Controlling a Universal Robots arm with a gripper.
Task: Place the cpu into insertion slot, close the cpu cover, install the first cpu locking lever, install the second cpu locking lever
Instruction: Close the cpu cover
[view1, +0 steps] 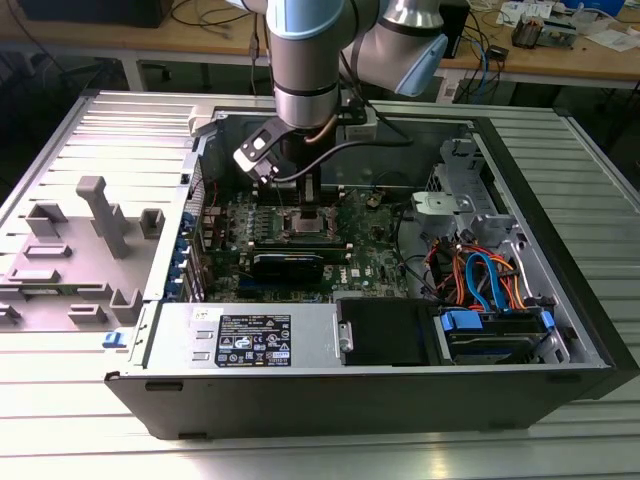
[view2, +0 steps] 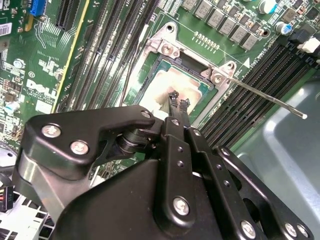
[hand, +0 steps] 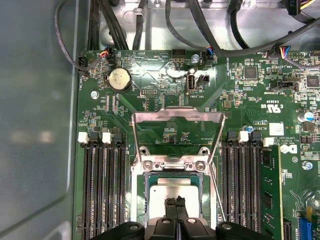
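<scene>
Gripper tips pinched together on the cpu, cpu cover raised.

In the first wrist view the gripper (hand: 176, 201) has its fingertips (hand: 171, 203) drawn together, grasping nothing, over the silvery cpu (hand: 161, 192). The cpu lies inside the insertion slot (hand: 144, 197), its near edge hidden by the gripper body. The cpu cover (hand: 177, 117) stands hinged open, and a thin locking lever (view2: 265, 97) juts free. The motherboard (hand: 250, 100) carries white lettering. The white label (view1: 255, 340) has print too small to make out.

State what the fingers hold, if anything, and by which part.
Nothing seems to be held: the fingers are shut together just over the cpu, which lies flat in the slot. Whether they touch it cannot be told.
</scene>
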